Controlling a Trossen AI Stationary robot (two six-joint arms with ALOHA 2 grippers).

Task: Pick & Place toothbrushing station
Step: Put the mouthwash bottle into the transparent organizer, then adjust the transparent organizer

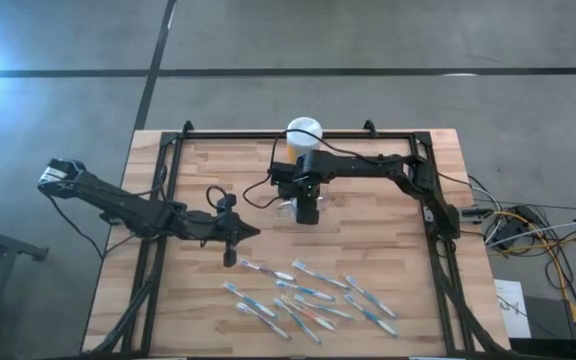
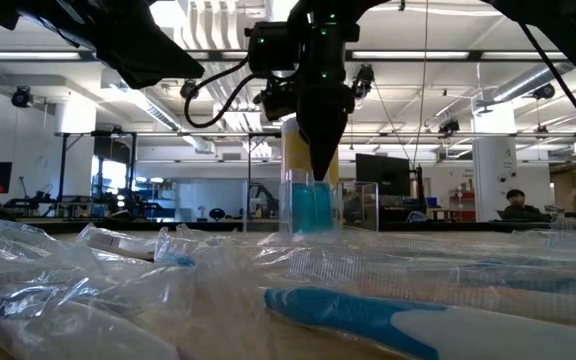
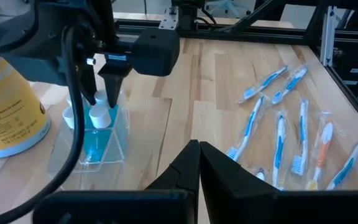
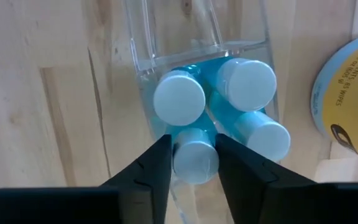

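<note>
Wooden planks formed the table top [image 1: 218, 170], framed by a black metal rail and standing on a grey concrete floor; in the low view a large open hall with ceiling lights, desks and a seated person [image 2: 515, 205] lay beyond it.

Near the far middle of the table stood the toothbrushing station [image 3: 101, 134], a small see-through plastic holder with four blue tubes [image 4: 247, 84] capped in white upright inside it. Just behind it, toward the far edge, stood a yellow jar [image 1: 304, 132] of wipes with a white lid.

The right gripper [image 4: 194, 155] hung straight down over the holder, its two dark fingers [image 4: 145, 171] set on either side of one white-capped tube [image 4: 194, 158]. The fingers stood partly apart, close beside the cap, and whether they pressed on it could not be told.

The left gripper [image 3: 199, 163] waited high over the table left of centre, well apart from the holder, with its fingers closed together and nothing between them.

On the near part of the table lay a loose scatter of wrapped toothbrushes [image 1: 308, 295], mostly blue and white, one with an orange handle [image 3: 321, 152], each in clear plastic and flat on the wood.
</note>
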